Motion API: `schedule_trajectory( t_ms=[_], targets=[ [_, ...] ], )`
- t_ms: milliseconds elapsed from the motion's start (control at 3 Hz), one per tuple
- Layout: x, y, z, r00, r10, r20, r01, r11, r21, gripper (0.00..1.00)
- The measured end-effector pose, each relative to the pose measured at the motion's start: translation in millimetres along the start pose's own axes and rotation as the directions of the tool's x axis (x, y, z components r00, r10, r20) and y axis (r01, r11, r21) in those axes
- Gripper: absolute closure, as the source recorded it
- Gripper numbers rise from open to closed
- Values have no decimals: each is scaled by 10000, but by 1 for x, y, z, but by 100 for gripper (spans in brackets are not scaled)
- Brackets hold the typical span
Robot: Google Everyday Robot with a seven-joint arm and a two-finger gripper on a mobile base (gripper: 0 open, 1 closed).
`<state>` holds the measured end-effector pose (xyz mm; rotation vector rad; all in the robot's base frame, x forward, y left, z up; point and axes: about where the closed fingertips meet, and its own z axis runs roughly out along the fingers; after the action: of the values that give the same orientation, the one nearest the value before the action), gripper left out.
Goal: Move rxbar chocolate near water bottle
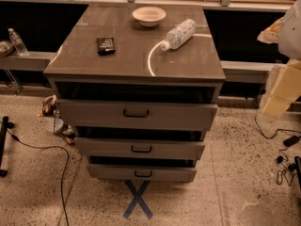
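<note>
The rxbar chocolate (pixel 106 44), a small flat black wrapper, lies on the left part of the drawer cabinet's top (pixel 131 60). The water bottle (pixel 179 34), clear and ribbed with a white cap, lies on its side on the right part of the top, cap pointing to the front left. My gripper (pixel 278 98) hangs at the right edge of the view, off the cabinet's right side and higher than its top, far from both things. It holds nothing that I can see.
A pale round bowl (pixel 149 16) sits at the back of the top, between bar and bottle. A smaller bottle (pixel 18 42) stands on a ledge at the far left. Three drawers stand partly open. Cables lie on the floor on both sides.
</note>
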<state>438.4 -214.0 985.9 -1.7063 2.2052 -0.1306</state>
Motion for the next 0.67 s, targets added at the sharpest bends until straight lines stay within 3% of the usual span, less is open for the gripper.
schedule_trajectory(
  t_ms=[333,667],
  targets=[
    [0,0,0,10000,1,1,-1,10000,1,0],
    [-17,-12,6,9933,639,958,-678,9970,377,0]
  ],
)
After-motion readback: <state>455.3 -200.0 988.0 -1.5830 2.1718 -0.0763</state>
